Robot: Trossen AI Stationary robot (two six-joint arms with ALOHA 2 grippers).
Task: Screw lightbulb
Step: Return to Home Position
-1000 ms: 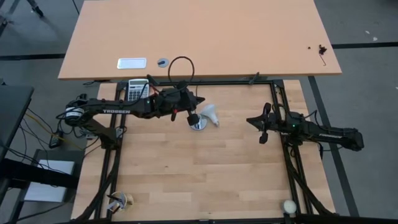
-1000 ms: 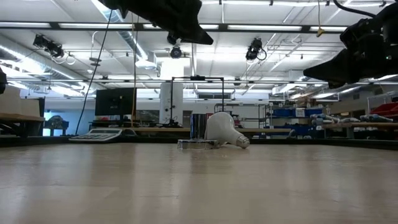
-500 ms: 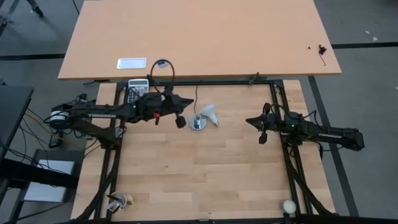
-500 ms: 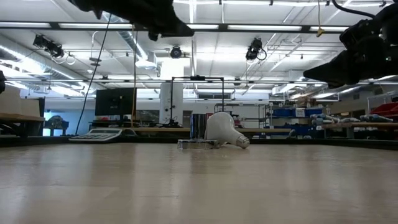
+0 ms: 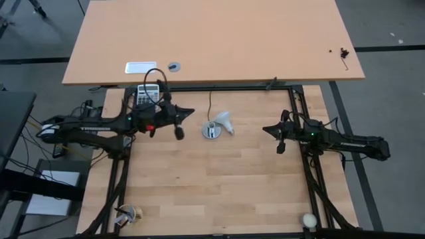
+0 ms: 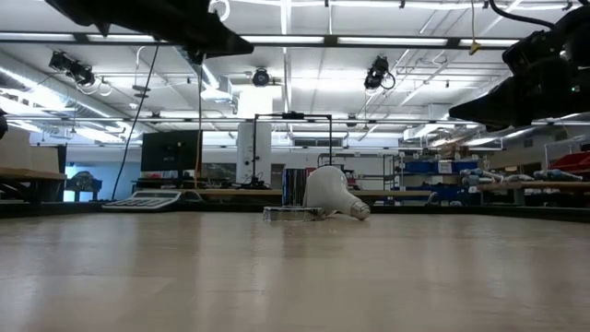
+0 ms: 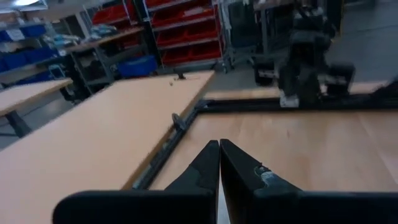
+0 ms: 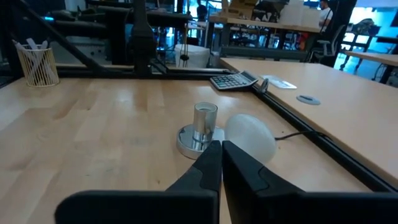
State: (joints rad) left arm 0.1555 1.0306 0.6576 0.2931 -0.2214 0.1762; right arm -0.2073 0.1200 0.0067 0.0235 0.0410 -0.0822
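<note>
Left gripper (image 5: 191, 112): fingers pressed together, empty, raised over desk (image 5: 219, 192), left of lightbulb (image 5: 224, 122) and apart from it. Lightbulb: on its side, just beside silver socket (image 5: 211, 131). Right gripper (image 5: 265, 128): likewise together, empty, farther right

The high camera looks straight down on the whole table (image 5: 219, 192); the low camera sits at tabletop height, facing level across it. Both share the lightbulb (image 5: 224, 122) with the right wrist camera (nearer, looking forward).
</note>
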